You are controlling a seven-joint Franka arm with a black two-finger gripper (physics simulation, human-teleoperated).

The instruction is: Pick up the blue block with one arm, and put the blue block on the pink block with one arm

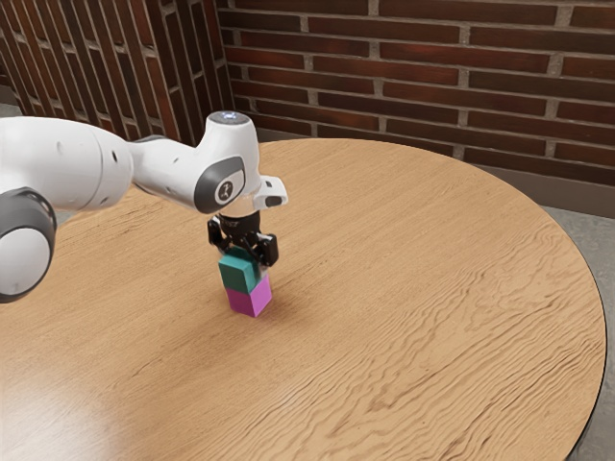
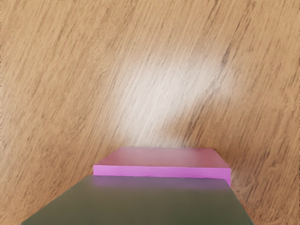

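Table: round table of light brown wood (image 1: 432, 317) with clear grain; it takes the whole near ground. In the wrist view, wood (image 2: 93, 70) with a pale shine lies beyond the two cubes.
Pink cube: small pink cube block (image 1: 252, 300) stands on the wood, toward the exterior view's left of the table's middle. In the wrist view its top (image 2: 161, 161) sticks out a little past the cube above it.
Blue cube: small blue-green cube block (image 1: 238, 274) sits on top of the pink cube, touching it, a bit shifted and not flush. In the wrist view it is the dark face (image 2: 140, 204) just under my hand.
Gripper: black two-finger gripper (image 1: 244, 252) points down, closed around the upper part of the blue-green cube from two sides.
Arm: white robot arm (image 1: 86, 173) comes in from the exterior view's left.
Background: dark red brick wall (image 1: 432, 67) behind the table.
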